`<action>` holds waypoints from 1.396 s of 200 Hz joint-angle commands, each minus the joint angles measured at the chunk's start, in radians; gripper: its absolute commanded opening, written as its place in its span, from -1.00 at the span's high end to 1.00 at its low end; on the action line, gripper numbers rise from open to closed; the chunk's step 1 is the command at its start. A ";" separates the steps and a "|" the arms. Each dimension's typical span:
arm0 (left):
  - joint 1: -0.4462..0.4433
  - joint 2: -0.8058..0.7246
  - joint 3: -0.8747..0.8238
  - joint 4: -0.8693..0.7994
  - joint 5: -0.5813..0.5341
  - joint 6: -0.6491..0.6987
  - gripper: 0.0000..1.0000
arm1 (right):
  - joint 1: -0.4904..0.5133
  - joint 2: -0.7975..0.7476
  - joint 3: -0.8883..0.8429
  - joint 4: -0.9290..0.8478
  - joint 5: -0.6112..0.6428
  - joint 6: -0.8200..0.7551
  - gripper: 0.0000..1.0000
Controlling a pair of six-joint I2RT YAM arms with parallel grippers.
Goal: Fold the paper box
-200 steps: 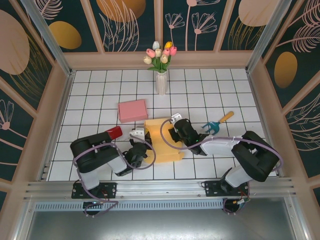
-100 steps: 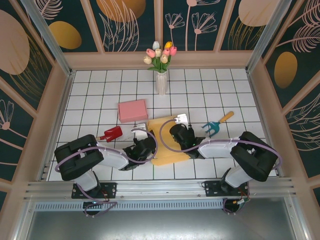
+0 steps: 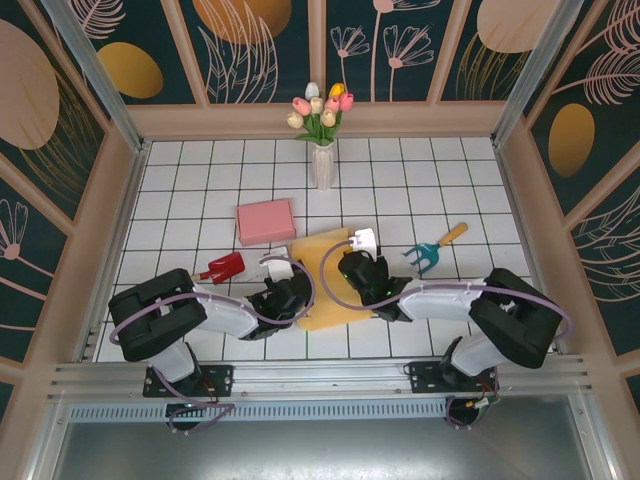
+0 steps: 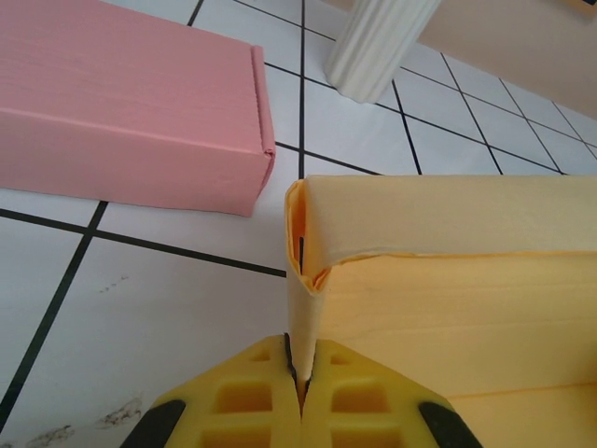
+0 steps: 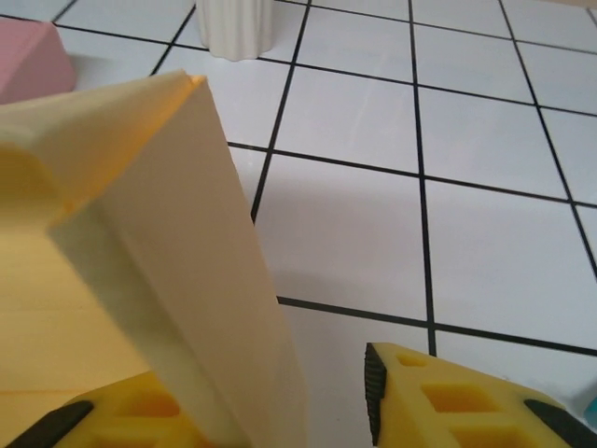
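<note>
Tiled table (image 3: 200, 170); paper box (image 3: 330, 315), pink box (image 3: 265, 220), vase (image 3: 323, 165)

The yellow paper box (image 5: 140, 233) rears up on the left, one flap standing tall. The right gripper (image 5: 270, 406) straddles the flap's lower edge with its jaws apart, one yellow finger (image 5: 121, 415) close beside the paper and the other clear of it. Beyond, on the white tiled table (image 5: 373, 233), are a white vase's foot (image 5: 235, 26) and a pink box's corner (image 5: 28, 56).
</note>
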 commanded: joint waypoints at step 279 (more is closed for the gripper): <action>0.014 -0.123 0.736 -1.194 0.246 1.372 1.00 | -0.042 -1.097 -0.140 -0.393 -0.068 -0.039 -0.47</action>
